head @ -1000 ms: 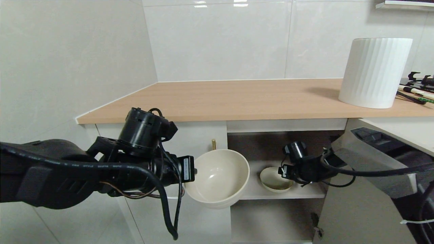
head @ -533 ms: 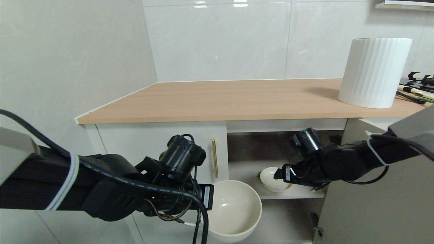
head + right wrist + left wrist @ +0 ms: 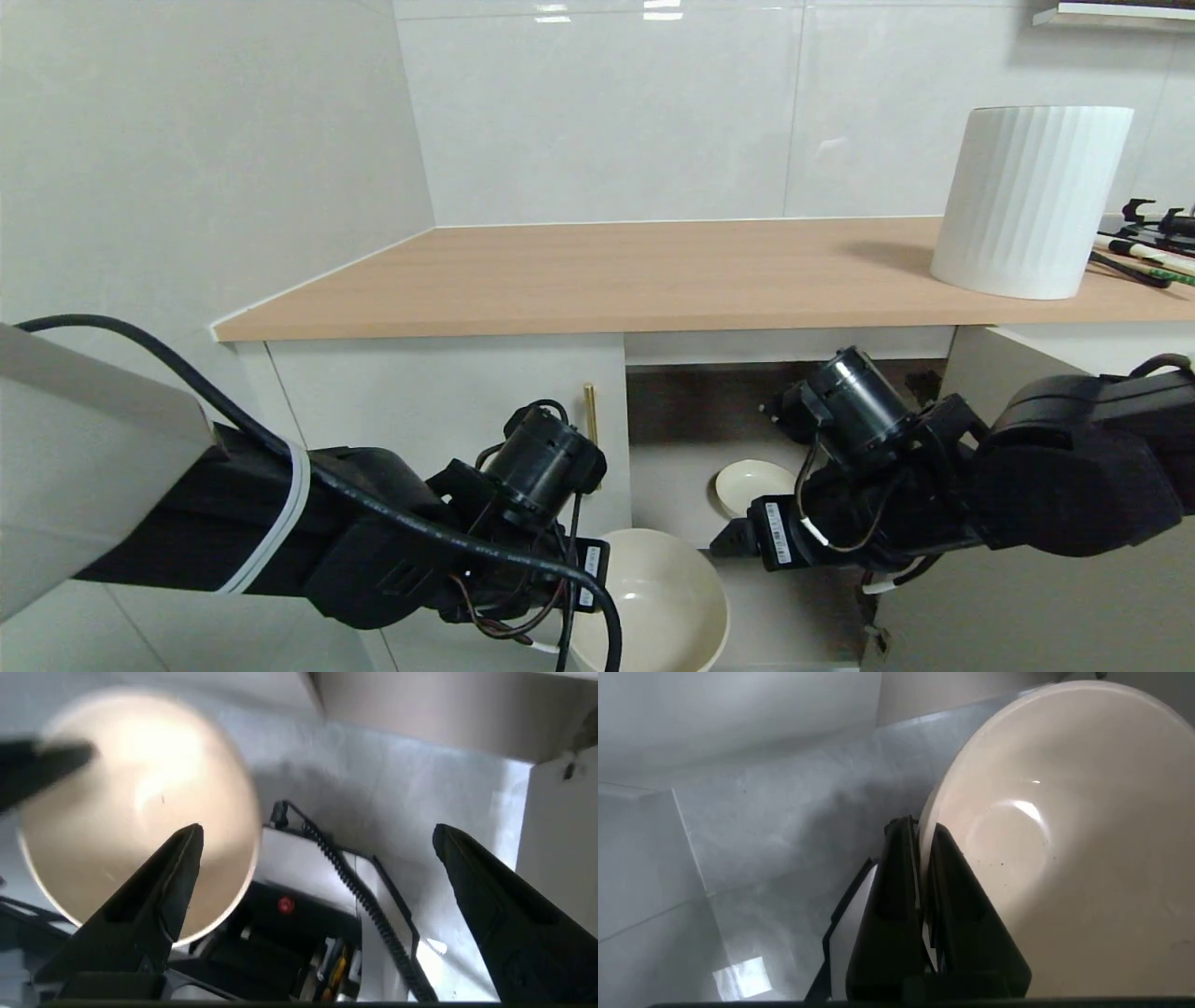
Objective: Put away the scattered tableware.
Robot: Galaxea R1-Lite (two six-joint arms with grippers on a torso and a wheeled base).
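Two cream pieces of tableware are in sight. The deep glossy cream bowl [image 3: 653, 607] is smooth and plain, with its opening tipped upward. The left gripper [image 3: 920, 849] is clamped on the bowl's rim, one finger inside and one outside. It holds the bowl low in front of the closed white cabinet door [image 3: 439, 401], just beside the open cabinet compartment [image 3: 709, 401]. The right gripper [image 3: 724, 546] hangs close to the bowl's right side with its fingers [image 3: 159, 905] spread wide and nothing between them. Its arm crosses the front of the compartment. A slim gold bar handle [image 3: 588, 411] runs up the door's edge above the bowl. On the light wooden countertop [image 3: 607, 271] stands a tall white ribbed cylinder [image 3: 1032, 201], with thin utensils [image 3: 1144, 257] beside it. Inside the compartment, a small shallow cream dish [image 3: 752, 485] lies on the pale shelf [image 3: 677, 481].
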